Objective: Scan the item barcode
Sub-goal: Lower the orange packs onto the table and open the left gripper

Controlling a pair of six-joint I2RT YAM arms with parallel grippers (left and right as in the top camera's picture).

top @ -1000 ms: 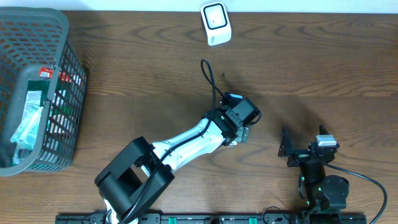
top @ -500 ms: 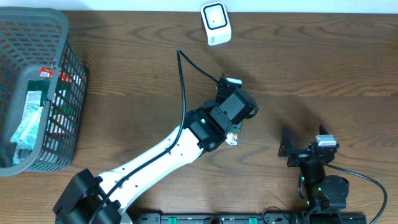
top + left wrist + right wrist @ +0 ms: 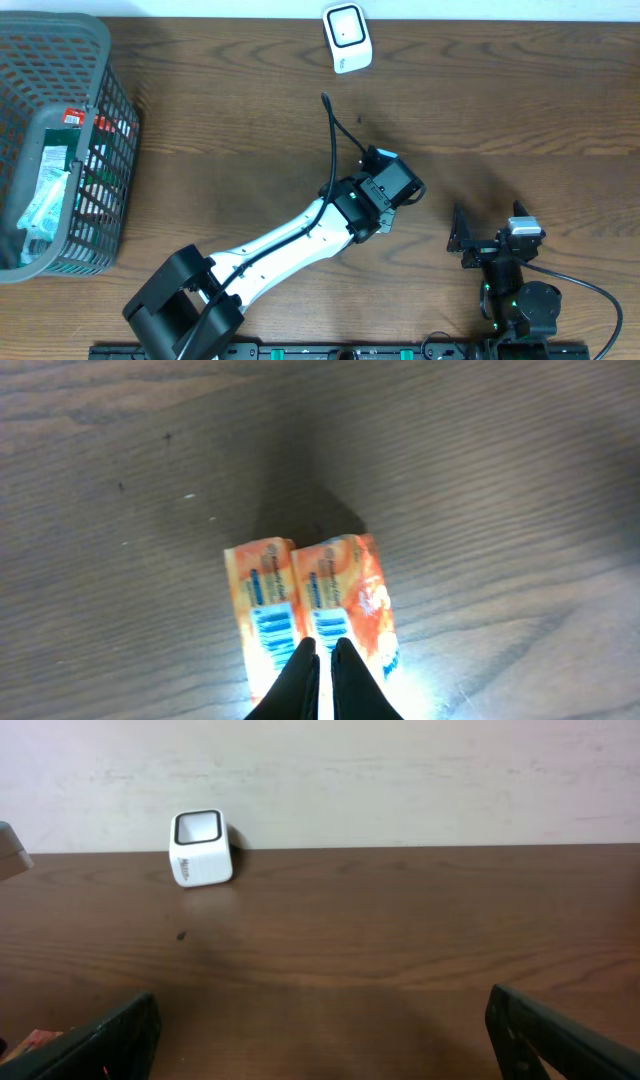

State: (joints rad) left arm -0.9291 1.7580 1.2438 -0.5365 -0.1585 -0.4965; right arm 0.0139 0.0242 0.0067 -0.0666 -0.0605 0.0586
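The left gripper has its 2 fingers pressed together on the middle crease of the orange packet, which lies on the wooden table near its centre with 2 blue barcode strips facing up; from overhead the packet is hidden under that gripper. The right gripper sits well apart, jaws spread wide and holding nothing. The white scanner stands at the table's far edge, the grey basket far left
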